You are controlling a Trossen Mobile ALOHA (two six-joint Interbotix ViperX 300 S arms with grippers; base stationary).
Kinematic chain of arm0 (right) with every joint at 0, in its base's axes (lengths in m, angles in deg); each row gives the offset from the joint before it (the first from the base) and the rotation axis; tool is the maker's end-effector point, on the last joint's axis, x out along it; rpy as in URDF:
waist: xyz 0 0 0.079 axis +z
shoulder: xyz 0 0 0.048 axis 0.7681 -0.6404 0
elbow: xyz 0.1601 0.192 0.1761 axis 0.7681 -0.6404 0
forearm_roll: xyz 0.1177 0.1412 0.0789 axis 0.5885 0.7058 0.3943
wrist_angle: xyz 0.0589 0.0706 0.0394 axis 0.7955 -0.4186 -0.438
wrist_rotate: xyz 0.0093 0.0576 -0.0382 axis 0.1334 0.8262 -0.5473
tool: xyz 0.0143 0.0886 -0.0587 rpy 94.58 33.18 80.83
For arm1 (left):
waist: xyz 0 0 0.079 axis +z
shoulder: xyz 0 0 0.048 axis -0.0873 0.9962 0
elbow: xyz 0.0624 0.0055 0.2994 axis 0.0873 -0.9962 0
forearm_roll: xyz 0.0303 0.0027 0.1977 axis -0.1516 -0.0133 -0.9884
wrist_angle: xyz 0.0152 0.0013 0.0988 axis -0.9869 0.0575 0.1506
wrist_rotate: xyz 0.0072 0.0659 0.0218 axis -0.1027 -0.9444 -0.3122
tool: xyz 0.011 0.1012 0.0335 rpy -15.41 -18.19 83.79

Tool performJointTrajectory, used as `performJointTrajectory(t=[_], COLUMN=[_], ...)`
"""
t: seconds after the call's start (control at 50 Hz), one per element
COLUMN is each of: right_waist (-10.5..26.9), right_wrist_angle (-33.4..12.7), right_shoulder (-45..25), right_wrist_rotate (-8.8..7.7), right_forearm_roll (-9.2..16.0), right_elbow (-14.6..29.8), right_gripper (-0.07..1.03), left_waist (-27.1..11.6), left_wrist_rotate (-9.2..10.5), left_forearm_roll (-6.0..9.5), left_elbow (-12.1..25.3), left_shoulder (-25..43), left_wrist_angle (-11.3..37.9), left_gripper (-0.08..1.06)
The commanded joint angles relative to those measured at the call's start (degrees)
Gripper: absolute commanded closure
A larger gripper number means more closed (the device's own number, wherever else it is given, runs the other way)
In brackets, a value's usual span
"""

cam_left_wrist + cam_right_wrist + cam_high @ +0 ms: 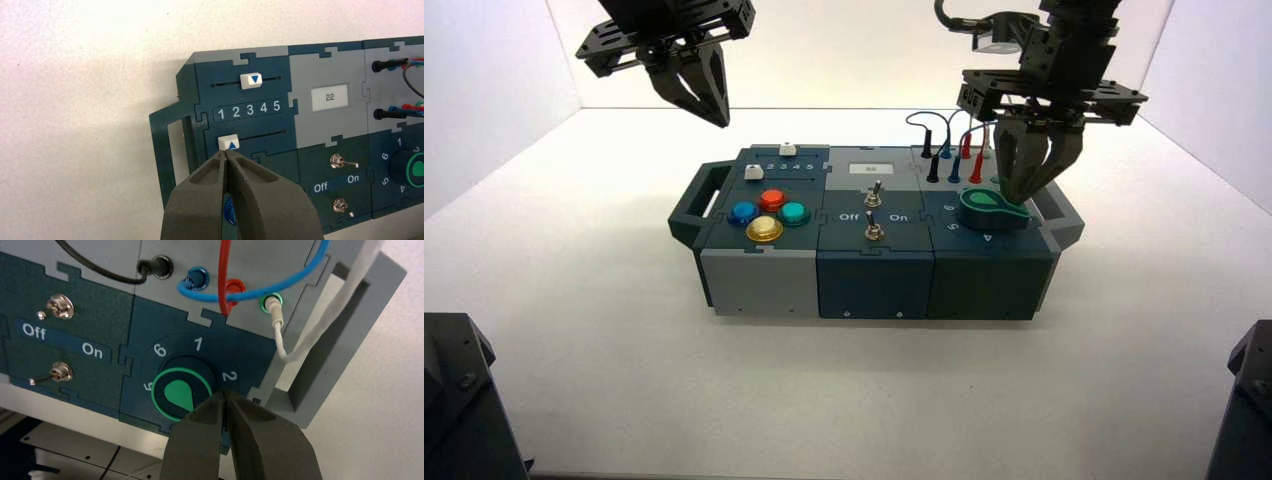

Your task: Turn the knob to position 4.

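Right claw: clenched, nothing between its tips, positioned at the right-hand edge of the round black knob with green pointer top, in the box's near right section. You cannot confirm contact from these views. Left claw: clenched and empty, above the slider section at the box's left, idle.

The pointer's narrow end faces the side masked by your right claw, away from the 1 and 6; its exact setting is unreadable. The target 4 is on the knob's near side, so the turn appears outstanding.

Hazards noted. If you intend to push the pointer round with closed tips, a contact too high could skid across the top and leave the knob unturned. Too long a sweep could carry it past 4 to the 5. Pressure aimed at the knob's centre, rather than along its rim, may shove the box over the counter instead. Should you reopen for a grip, low jaws could strike the panel, and a careless lift might snag the white wire behind.
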Motion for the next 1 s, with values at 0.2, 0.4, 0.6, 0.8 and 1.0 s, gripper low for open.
performJointTrajectory(t=[0.2, 0.4, 0.6, 0.8, 1.0], right_waist=[0.44, 0.53, 1.58, 1.76, 2.02], right_wrist_angle=[-2.11, -3.25, -3.52, -3.52, -3.69], right_shoulder=[2.90, 3.87, 3.16, 3.08, 3.08], right_wrist_rotate=[-0.18, -0.18, -0.18, -0.18, -0.18], right_forearm_roll=[0.70, 0.88, 0.97, 1.14, 1.67], right_elbow=[0.35, 0.26, 0.09, 0.00, 0.00], right_gripper=[0.98, 0.98, 0.98, 0.98, 0.99], left_waist=[-0.09, 0.00, 0.00, -0.09, -0.09], left_wrist_rotate=[-0.09, -0.09, -0.09, -0.09, -0.09], left_forearm_roll=[0.00, 0.09, 0.00, 0.09, 0.00], left_elbow=[0.79, 1.14, 1.14, 1.14, 1.05], left_shoulder=[-0.70, -0.44, -0.44, -0.44, -0.44], left_wrist_angle=[-0.35, -0.44, -0.53, -0.53, -0.53], left_gripper=[1.01, 1.01, 1.01, 1.01, 1.01])
